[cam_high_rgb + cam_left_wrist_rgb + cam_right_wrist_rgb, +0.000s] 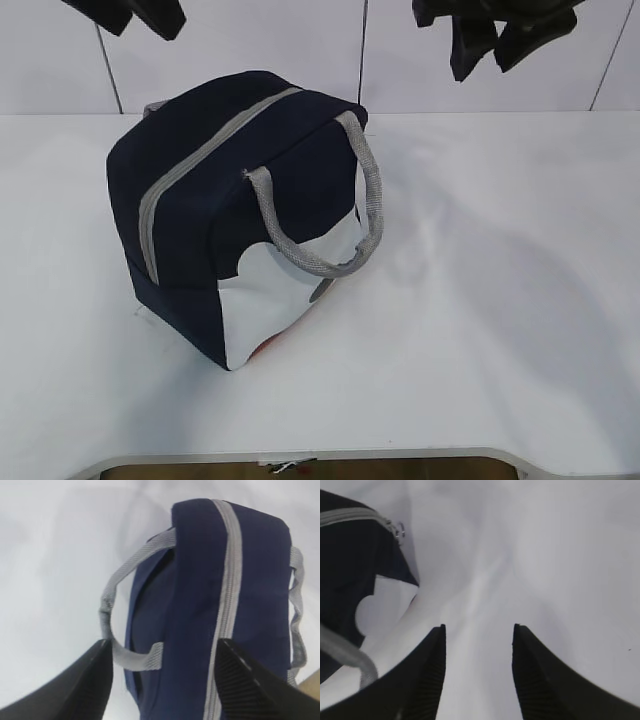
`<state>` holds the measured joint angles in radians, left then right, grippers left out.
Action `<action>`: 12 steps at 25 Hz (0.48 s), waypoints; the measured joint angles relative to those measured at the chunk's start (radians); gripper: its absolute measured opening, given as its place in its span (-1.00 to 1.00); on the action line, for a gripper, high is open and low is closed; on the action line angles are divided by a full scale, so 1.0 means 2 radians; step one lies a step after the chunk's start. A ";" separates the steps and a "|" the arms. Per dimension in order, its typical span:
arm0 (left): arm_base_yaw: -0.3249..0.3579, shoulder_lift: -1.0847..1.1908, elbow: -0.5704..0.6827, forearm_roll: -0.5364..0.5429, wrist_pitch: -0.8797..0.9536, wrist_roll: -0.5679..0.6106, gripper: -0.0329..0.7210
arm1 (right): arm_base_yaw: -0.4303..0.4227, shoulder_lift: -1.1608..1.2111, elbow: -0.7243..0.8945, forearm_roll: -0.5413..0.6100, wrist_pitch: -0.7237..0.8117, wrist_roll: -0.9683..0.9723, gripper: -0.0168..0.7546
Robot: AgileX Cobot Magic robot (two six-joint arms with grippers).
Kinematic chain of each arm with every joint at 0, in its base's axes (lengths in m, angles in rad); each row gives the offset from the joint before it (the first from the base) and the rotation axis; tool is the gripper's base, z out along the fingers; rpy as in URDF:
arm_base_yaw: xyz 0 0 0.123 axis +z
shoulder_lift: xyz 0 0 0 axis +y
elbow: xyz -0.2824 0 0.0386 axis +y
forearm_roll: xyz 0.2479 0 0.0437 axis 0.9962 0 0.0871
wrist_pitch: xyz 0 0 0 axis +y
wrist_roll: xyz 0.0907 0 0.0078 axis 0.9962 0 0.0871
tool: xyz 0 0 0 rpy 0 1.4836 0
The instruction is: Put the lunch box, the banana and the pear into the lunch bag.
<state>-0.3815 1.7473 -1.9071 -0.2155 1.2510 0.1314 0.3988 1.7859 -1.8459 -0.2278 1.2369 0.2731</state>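
Lunch bag [200, 190] is sitting zipped; both grippers [162, 680] [479, 670] are hanging open & empty, so no re-opening w/ zipper [205, 155]

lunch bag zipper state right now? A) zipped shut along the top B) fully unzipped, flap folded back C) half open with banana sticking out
A. The grey zipper runs as one closed strip across the top of the lunch bag, and the left wrist view shows no gap either.
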 joint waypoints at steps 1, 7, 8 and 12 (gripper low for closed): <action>0.000 -0.004 0.000 0.006 0.001 -0.007 0.37 | 0.000 -0.004 0.000 0.015 0.002 -0.006 -0.02; 0.000 -0.042 0.017 0.029 0.001 -0.028 0.28 | 0.000 -0.031 0.000 0.093 0.006 -0.036 -0.02; 0.000 -0.051 0.026 0.030 0.001 -0.029 0.27 | 0.000 -0.038 0.000 0.103 0.007 -0.036 -0.02; 0.000 -0.089 0.067 0.051 0.002 -0.029 0.26 | 0.000 -0.068 0.000 0.125 0.009 -0.038 -0.02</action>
<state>-0.3815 1.5693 -1.7722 -0.1141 1.2548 0.0742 0.3996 1.6494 -1.8459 0.0213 1.2540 0.1980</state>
